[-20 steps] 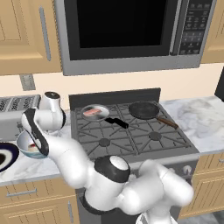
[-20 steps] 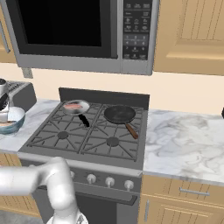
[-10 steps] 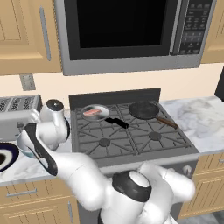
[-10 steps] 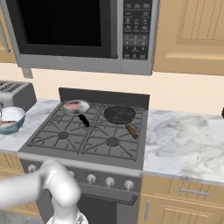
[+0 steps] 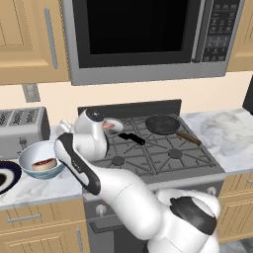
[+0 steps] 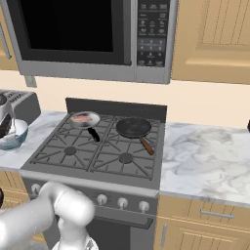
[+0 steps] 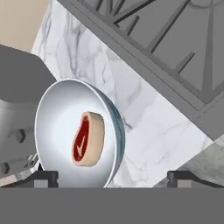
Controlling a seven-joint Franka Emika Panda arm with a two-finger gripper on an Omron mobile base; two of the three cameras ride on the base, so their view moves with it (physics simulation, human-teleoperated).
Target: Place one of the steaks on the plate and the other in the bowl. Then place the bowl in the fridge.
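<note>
The pale blue-white bowl (image 5: 30, 154) (image 7: 54, 127) (image 6: 17, 133) stands on the counter left of the stove, in front of the toaster. The dark red steak (image 5: 43, 163) (image 7: 88, 138) with its whitish fat rim lies flat inside it. My gripper (image 7: 113, 177) hangs open and empty above the bowl's stove-side edge, touching nothing. The pale pink steak (image 5: 107, 125) (image 6: 82, 118) rests in the silver pan (image 5: 116, 129) (image 6: 92, 120) on the back left burner. The dark plate (image 5: 14, 173) sits at the far left edge, beside the bowl. The fridge is out of view.
A grey toaster (image 5: 22, 129) (image 7: 17, 100) stands right behind the bowl. A dark pan (image 5: 162, 123) (image 6: 133, 127) occupies the back right burner, handle pointing forward. The stove grate (image 7: 175, 48) lies close beside the bowl. Marble counter (image 6: 205, 151) stretches right of the stove.
My hand has lifted off the bowl and shifted toward the stove. The dark red steak stays in the bowl. The jaws have spread slightly wider.
</note>
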